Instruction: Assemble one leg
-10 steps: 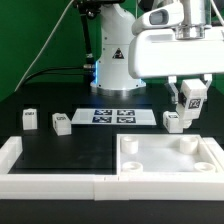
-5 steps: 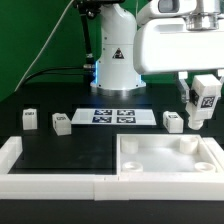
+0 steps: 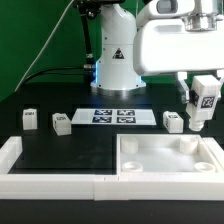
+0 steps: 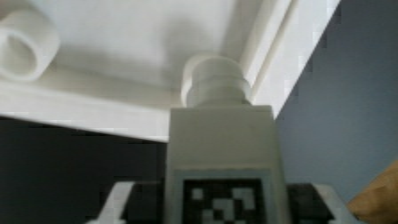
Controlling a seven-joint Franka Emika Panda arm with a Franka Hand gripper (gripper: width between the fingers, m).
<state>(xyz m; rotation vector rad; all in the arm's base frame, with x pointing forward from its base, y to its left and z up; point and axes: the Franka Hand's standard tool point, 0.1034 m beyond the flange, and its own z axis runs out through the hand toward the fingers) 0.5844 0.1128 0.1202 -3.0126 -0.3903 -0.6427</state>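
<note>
The gripper (image 3: 203, 101) is clamped on the leg (image 3: 207, 96), holding it tilted just above the tray (image 3: 128, 158) at the near corner on the exterior view's right. The leg's long axis seems to point down at the corner socket (image 4: 214, 80).

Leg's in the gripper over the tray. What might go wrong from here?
1. The held leg in the gripper looks tilted in the exterior view. If it meets the tray socket off-axis, it may catch on the rim and jam.
2. A loose leg stands well behind the gripper, beyond the tray's far edge, so a large correction that way might knock it.
</note>
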